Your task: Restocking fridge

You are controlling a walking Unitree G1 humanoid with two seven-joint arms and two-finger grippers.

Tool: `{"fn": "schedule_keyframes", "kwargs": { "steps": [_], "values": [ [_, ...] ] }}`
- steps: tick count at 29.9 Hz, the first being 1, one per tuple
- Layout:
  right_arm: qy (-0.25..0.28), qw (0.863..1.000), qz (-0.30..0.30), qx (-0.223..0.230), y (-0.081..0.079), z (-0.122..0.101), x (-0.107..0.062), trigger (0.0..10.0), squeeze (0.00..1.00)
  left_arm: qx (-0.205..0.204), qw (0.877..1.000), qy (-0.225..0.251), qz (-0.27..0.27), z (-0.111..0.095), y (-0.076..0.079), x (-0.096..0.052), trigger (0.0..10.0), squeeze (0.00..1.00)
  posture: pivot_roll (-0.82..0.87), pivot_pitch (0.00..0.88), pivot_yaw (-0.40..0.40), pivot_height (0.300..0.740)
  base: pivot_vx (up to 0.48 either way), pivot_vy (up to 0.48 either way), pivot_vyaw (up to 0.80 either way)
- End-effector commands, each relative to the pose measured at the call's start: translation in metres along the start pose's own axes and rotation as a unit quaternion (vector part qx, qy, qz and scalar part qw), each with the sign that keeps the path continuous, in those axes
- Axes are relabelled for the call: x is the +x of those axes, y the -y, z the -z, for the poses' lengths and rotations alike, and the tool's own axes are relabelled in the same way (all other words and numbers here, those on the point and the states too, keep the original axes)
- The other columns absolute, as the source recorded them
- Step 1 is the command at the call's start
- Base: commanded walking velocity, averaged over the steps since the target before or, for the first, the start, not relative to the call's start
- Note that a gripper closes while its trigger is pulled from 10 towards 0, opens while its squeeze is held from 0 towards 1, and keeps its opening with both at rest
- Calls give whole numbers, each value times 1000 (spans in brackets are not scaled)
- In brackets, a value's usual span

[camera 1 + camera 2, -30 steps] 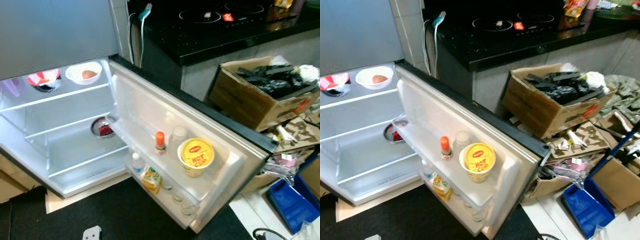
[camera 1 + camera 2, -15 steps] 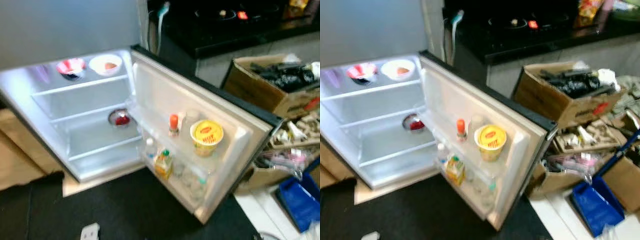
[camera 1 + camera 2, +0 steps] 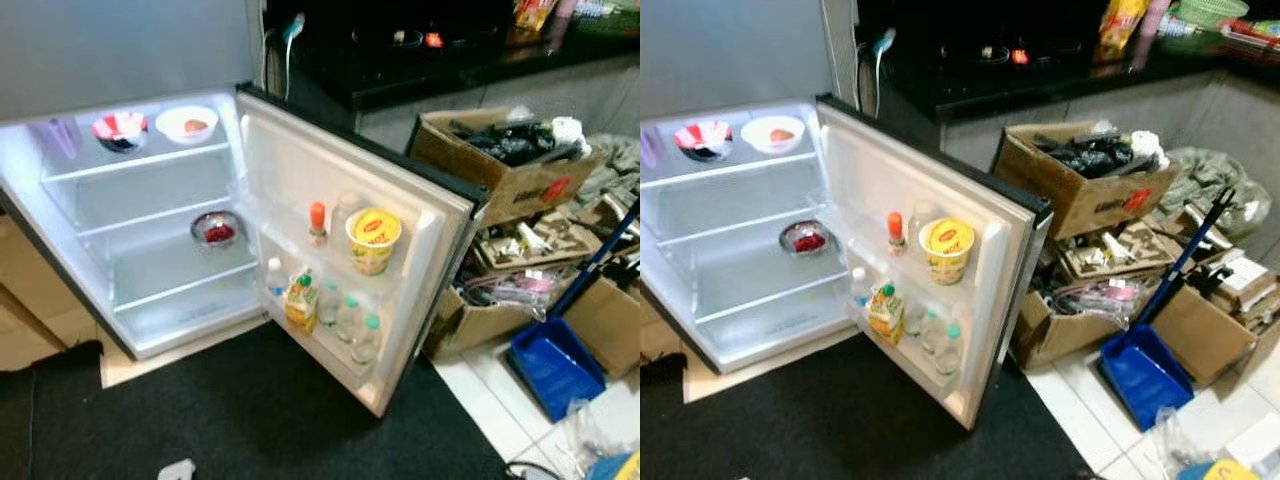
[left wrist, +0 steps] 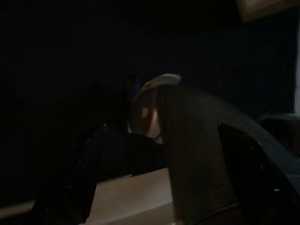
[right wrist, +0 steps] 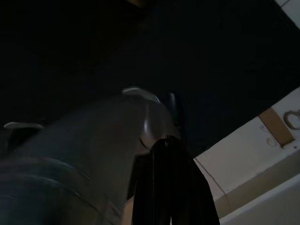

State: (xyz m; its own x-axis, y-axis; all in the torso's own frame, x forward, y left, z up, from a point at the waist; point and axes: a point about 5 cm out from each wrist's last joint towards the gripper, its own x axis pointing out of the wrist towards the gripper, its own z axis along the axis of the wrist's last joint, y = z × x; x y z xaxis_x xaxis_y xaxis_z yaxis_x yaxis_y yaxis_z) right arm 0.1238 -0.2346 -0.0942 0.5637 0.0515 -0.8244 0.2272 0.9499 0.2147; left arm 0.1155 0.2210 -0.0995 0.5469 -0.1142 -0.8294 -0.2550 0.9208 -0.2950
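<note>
Only the camera has shifted; the open white fridge (image 3: 150, 250) with its yellow noodle cup (image 3: 373, 238) stands unmoved. Both dim grippers hang idle, finger spread indiscernible.

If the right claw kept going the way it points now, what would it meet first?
Probably the dark floor mat: the right claw hangs pointing down at it, with pale floor alongside. The depth is unclear in this dark view.
</note>
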Motion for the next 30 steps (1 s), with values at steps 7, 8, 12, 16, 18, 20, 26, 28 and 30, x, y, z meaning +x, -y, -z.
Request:
{"fn": "schedule_keyframes", "kwargs": {
  "steps": [7, 8, 12, 16, 18, 20, 26, 28, 30],
  "values": [
    [-1, 1000, 1, 4, 2, 3, -2, 10000, 0, -2, 1000, -13, 0, 8, 0, -1, 10000, 0, -93, 120, -2, 740, 0, 0, 0],
    [-1, 1000, 1, 4, 2, 3, -2, 10000, 0, -2, 1000, -13, 0, 8, 0, -1, 10000, 0, -93, 120, -2, 740, 0, 0, 0],
    [35, 999, -2, 10, 1, -15, 2, 10000, 0, 0, 1000, -12, 1, 7, 2, 0, 10000, 0, -93, 120, -2, 740, 0, 0, 0],
    [79, 997, -20, -1, -6, -45, 7, 10000, 0, 3, 1000, -12, 20, 7, 3, -1, 10000, 0, -94, 124, -4, 740, 0, -264, 0],
    [93, 995, -31, -6, -11, -55, 9, 10000, 0, 3, 1000, -14, 21, 7, 3, -1, 10000, 0, -92, 122, -4, 740, 0, -469, 0],
    [93, 995, -31, -6, -11, -55, 9, 10000, 0, 3, 1000, -14, 21, 7, 3, -1, 10000, 0, -92, 122, -4, 740, 0, -469, 0],
    [131, 989, -59, -20, -24, -80, 12, 10000, 0, -1, 1000, -8, 11, 5, 2, 0, 10000, 0, -90, 120, -3, 740, 0, -79, 0],
    [150, 986, -67, -21, -27, -90, 13, 10000, 0, -2, 1000, -7, 9, 5, 2, 0, 10000, 0, -90, 120, -3, 740, 0, 0, 0],
    [175, 982, -74, -17, -30, -104, 12, 10000, 0, -2, 1000, -6, 9, 4, 1, 0, 10000, 0, -89, 117, -4, 740, 0, 0, 0]
  ]
}}
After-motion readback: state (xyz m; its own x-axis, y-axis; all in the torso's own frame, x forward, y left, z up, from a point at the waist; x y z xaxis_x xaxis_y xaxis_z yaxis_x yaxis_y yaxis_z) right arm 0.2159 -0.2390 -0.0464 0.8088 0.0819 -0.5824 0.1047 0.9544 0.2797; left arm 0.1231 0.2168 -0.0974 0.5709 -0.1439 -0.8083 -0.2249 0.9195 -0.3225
